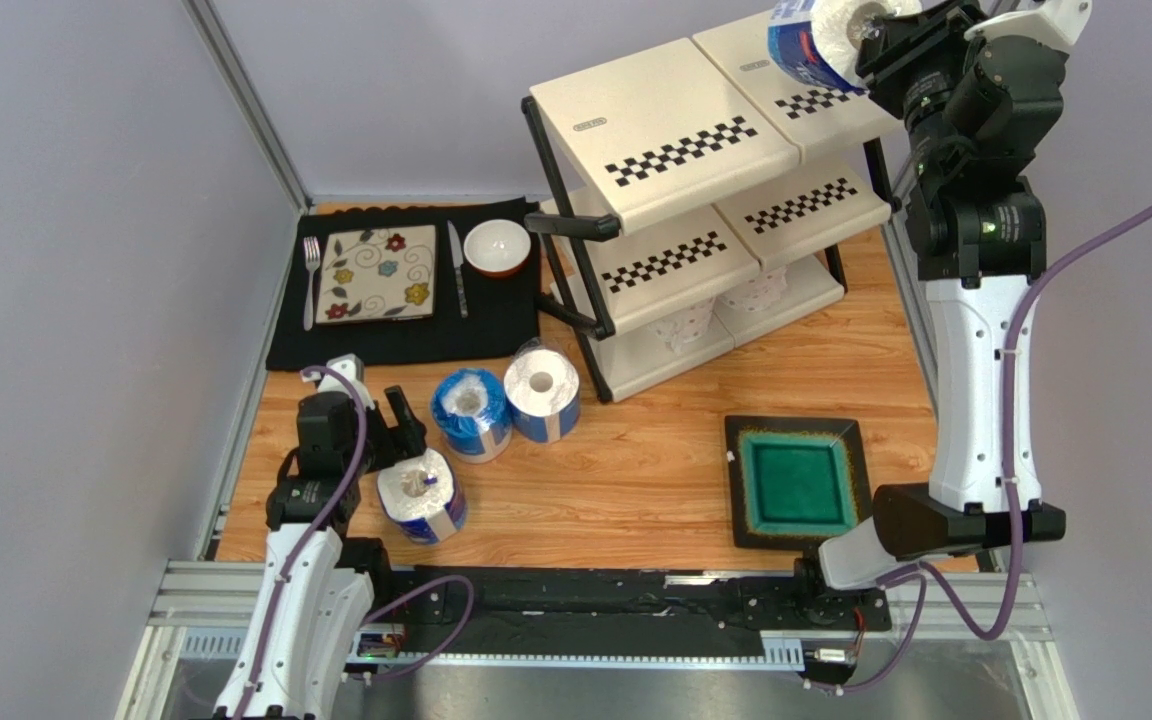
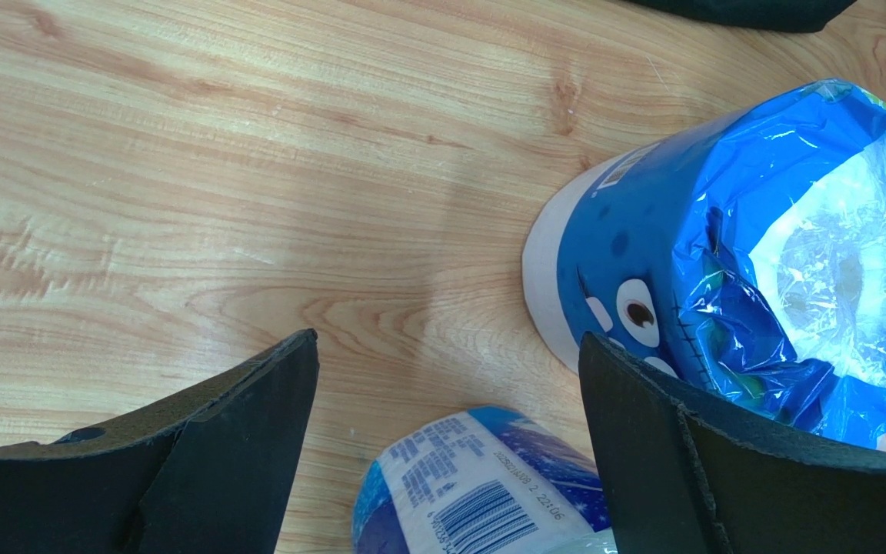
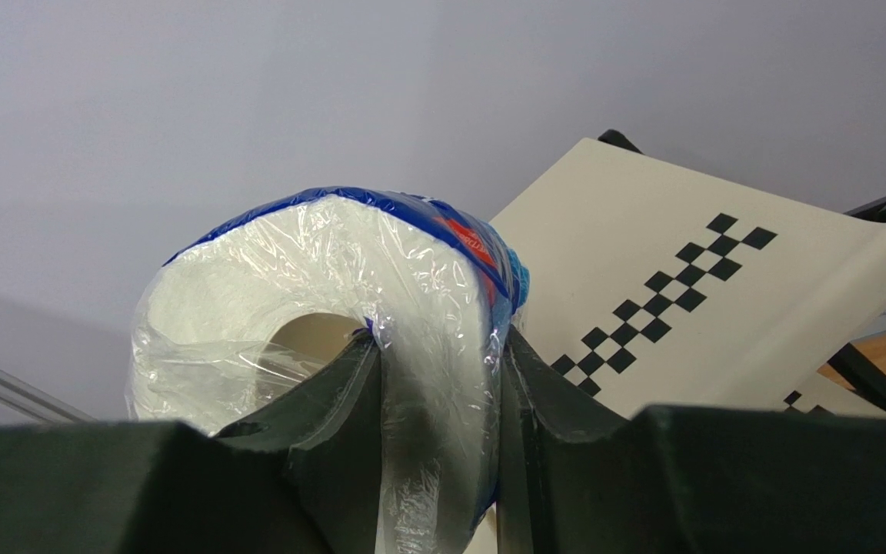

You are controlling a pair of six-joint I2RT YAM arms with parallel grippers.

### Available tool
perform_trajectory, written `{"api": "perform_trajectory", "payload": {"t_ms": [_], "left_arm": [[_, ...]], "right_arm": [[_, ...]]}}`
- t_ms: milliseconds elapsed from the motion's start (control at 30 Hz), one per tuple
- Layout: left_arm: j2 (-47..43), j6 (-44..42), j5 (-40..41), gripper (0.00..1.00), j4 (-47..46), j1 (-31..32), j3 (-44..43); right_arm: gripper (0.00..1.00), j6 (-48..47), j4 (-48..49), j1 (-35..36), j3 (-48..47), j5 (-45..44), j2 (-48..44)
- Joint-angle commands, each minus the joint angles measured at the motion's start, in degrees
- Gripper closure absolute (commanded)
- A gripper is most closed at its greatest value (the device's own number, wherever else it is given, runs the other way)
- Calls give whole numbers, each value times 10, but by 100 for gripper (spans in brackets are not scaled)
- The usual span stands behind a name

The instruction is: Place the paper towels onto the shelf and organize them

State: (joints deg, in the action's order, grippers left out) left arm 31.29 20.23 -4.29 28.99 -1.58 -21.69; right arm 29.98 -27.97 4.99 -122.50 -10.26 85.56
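Note:
My right gripper point(image 1: 880, 33) is shut on a blue-wrapped paper towel roll point(image 1: 823, 38), one finger inside its core, and holds it above the far end of the shelf's top tier point(image 1: 657, 128). In the right wrist view the roll point(image 3: 332, 300) fills the jaws, with the cream checkered panel point(image 3: 690, 266) behind. Three blue-wrapped rolls stand on the wooden table: one point(image 1: 423, 497) right beside my open left gripper point(image 1: 387, 428), two more point(image 1: 473, 413) point(image 1: 542, 392) further in. The left wrist view shows the near roll point(image 2: 494, 485) between the open jaws and another point(image 2: 748, 289) beyond. Two white things with a pink pattern sit on the bottom tier.
A black mat point(image 1: 402, 285) at the back left holds a flowered plate point(image 1: 376, 275), fork, knife and a bowl point(image 1: 497, 246). A green square tray point(image 1: 796, 480) lies on the table near the right arm's base. Grey walls close in on the left and the back.

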Motion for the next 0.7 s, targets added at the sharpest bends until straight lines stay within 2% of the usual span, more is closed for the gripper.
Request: {"api": "perform_trajectory", "payload": {"t_ms": [0, 400, 667], "left_arm": [[-1, -7, 3, 9, -9, 0, -1], [2, -6, 3, 9, -7, 0, -1], [2, -6, 3, 8, -7, 1, -1]], "right_arm": [[78, 61, 13, -30, -41, 114, 7], [77, 61, -33, -45, -46, 103, 27], [76, 54, -55, -45, -42, 51, 21]]}}
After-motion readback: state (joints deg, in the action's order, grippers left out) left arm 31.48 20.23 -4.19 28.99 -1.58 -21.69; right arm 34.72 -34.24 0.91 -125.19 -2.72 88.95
